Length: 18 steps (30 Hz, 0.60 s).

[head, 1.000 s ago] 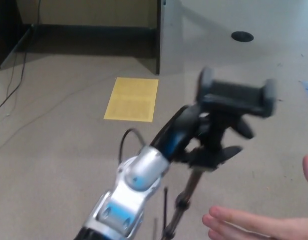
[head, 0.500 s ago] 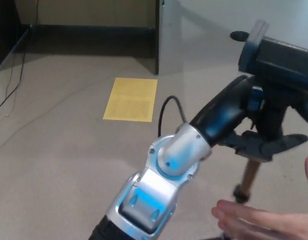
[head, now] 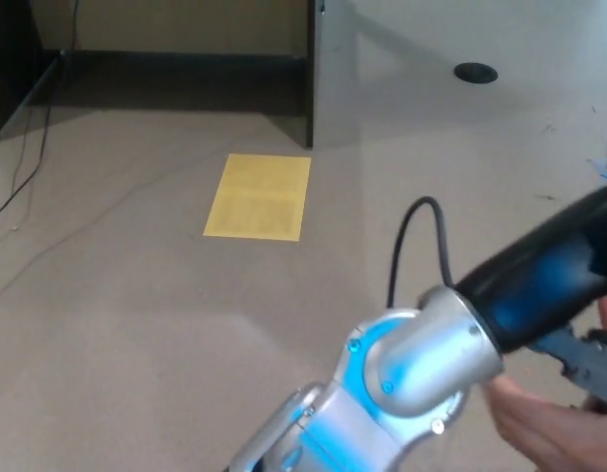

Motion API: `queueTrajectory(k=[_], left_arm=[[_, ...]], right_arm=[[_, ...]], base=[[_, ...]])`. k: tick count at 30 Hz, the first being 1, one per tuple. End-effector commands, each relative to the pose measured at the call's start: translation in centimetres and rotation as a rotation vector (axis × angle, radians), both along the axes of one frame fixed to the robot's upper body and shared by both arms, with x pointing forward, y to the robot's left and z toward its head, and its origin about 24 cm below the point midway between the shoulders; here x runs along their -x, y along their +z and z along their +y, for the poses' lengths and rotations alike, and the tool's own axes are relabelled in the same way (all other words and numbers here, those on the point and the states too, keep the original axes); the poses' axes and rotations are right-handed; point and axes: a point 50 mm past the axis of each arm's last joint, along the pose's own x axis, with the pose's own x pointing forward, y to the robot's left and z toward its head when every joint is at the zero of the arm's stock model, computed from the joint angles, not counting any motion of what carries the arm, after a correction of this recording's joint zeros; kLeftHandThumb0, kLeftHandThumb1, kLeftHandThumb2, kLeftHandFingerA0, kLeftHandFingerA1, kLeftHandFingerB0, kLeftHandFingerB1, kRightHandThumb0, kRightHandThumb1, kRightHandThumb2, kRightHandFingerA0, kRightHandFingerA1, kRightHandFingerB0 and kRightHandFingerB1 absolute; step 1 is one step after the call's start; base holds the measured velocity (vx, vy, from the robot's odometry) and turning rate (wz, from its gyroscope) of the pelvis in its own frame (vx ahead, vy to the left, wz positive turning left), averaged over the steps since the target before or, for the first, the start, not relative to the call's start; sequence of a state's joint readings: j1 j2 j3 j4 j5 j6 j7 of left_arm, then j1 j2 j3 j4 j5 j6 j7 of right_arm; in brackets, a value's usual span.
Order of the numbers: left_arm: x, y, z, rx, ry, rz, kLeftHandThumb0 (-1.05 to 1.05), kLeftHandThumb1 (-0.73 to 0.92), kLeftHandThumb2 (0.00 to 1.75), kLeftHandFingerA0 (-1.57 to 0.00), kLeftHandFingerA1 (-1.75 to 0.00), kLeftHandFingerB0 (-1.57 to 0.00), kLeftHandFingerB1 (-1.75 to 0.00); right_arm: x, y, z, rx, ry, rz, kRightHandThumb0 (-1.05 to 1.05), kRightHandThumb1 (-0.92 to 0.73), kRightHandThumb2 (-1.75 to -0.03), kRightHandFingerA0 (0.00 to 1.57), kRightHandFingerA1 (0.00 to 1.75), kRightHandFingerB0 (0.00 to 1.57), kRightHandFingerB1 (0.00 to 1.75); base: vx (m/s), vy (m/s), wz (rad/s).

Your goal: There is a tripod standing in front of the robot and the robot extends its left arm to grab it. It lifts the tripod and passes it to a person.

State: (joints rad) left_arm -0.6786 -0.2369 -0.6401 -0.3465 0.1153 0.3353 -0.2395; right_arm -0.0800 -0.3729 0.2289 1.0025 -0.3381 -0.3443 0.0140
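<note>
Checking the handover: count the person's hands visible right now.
1 clearly: the person's hand at lower right, under the robot's left forearm, beside the tripod part. A sliver at the right edge may be another.

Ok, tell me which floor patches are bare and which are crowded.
Bare floor runs from the yellow sheet to the bottom left edge, and from the sheet right to the black disc. The lower right is crowded: the left arm, a person's hand and part of the tripod.

Yellow sheet (head: 258, 196) flat on floor; black cable (head: 28, 162) at left
</note>
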Motion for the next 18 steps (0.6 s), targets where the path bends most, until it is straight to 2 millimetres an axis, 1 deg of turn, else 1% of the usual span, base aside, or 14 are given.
queueTrajectory(k=[1, 2, 3, 6, 7, 8, 9, 11, 12, 13, 14, 15, 16, 18], left_arm=[[4.7, 4.6, -1.2, 0.172, -0.072, -0.037, -0.15, 0.8, 0.76, -0.85, -1.72, -0.62, -1.34], [5.0, 4.6, -1.1, 0.176, -0.078, -0.037, -0.07, 0.86, 0.73, -0.84, -1.73, -0.6, -1.32], [5.2, 4.6, -1.0, 0.174, -0.086, -0.032, -0.07, 0.92, 0.72, -0.67, -1.71, -0.57, -1.32], [5.9, 4.4, -0.5, 0.162, -0.104, -0.033, -0.02, 0.92, 0.79, -0.59, -1.75, -0.5, -1.29], [5.9, 4.3, -0.4, 0.162, -0.106, -0.041, -0.03, 0.92, 0.72, -0.83, -1.5, -0.62, -1.17], [5.8, 4.2, -0.2, 0.152, -0.097, -0.044, -0.03, 0.92, 0.77, -0.54, -1.75, -0.46, -1.27], [5.8, 4.1, 0.0, 0.143, -0.091, -0.04, -0.05, 0.92, 0.75, -0.51, -1.75, -0.45, -1.26], [5.6, 3.9, 0.3, 0.13, -0.087, -0.019, -0.06, 0.92, 0.74, -0.5, -1.72, -0.45, -1.23], [5.4, 3.6, 0.5, 0.126, -0.094, 0.003, -0.09, 0.92, 0.66, -0.59, -1.5, -0.48, -1.11], [5.2, 3.5, 0.6, 0.128, -0.104, 0.029, -0.14, 0.92, 0.63, -0.56, -1.5, -0.49, -1.08], [5.0, 3.3, 0.7, 0.129, -0.113, 0.049, -0.13, 0.92, 0.68, -0.49, -1.58, -0.5, -1.07], [4.8, 3.2, 0.8, 0.127, -0.12, 0.065, -0.13, 0.92, 0.68, -0.49, -1.58, -0.5, -1.07], [4.4, 2.9, 0.9, 0.128, -0.129, 0.076, -0.15, 0.92, 0.64, -0.52, -1.5, -0.52, -0.99], [4.0, 2.5, 1.3, 0.11, -0.125, 0.093, -0.21, 0.89, 0.67, -0.5, -1.42, -0.57, -0.86]], right_arm=[[0.2, -0.4, -0.2, 0.057, 0.024, 0.055, -0.6, -0.69, -0.69, 0.56, 0.41, 0.45, 0.38], [0.0, -0.4, -0.1, 0.058, 0.025, 0.054, -0.6, -0.69, -0.69, 0.56, 0.41, 0.45, 0.38], [0.0, -0.3, -0.1, 0.058, 0.026, 0.054, -0.6, -0.69, -0.69, 0.56, 0.41, 0.45, 0.38], [0.3, -0.6, 0.0, 0.058, 0.027, 0.064, -0.6, -0.69, -0.69, 0.56, 0.41, 0.45, 0.38], [0.2, -0.5, -0.1, 0.059, 0.025, 0.063, -0.6, -0.69, -0.69, 0.56, 0.41, 0.45, 0.38], [0.1, -0.6, 0.1, 0.058, 0.025, 0.063, -0.6, -0.69, -0.69, 0.56, 0.41, 0.45, 0.38], [0.0, -0.6, 0.2, 0.057, 0.027, 0.065, -0.6, -0.69, -0.69, 0.56, 0.41, 0.45, 0.38], [0.1, -0.8, 0.4, 0.055, 0.028, 0.071, -0.6, -0.69, -0.69, 0.56, 0.41, 0.45, 0.38], [0.1, -0.8, 0.4, 0.054, 0.027, 0.073, -0.6, -0.69, -0.69, 0.56, 0.41, 0.45, 0.38], [0.0, -0.8, 0.5, 0.053, 0.026, 0.074, -0.6, -0.69, -0.69, 0.56, 0.41, 0.45, 0.38], [-0.1, -0.8, 0.5, 0.052, 0.026, 0.072, -0.6, -0.69, -0.69, 0.56, 0.41, 0.45, 0.38], [-0.2, -0.8, 0.5, 0.052, 0.025, 0.071, -0.6, -0.69, -0.69, 0.56, 0.41, 0.45, 0.38], [-0.4, -0.8, 0.6, 0.051, 0.024, 0.068, -0.6, -0.69, -0.69, 0.56, 0.41, 0.45, 0.38], [-0.3, -0.8, 0.6, 0.051, 0.025, 0.07, -0.6, -0.69, -0.69, 0.56, 0.41, 0.45, 0.38]], base=[[0.0, 0.0, 0.0], [0.0, 0.0, 0.0], [0.0, 0.0, 0.0], [0.0, 0.0, 0.0], [0.0, 0.0, 0.0], [0.0, 0.0, 0.0], [0.0, 0.0, 0.0], [0.0, 0.0, 0.0], [0.0, 0.0, 0.0], [0.0, 0.0, 0.0], [0.0, 0.0, 0.0], [0.0, 0.0, 0.0], [0.0, 0.0, 0.0], [0.0, 0.0, 0.0]])
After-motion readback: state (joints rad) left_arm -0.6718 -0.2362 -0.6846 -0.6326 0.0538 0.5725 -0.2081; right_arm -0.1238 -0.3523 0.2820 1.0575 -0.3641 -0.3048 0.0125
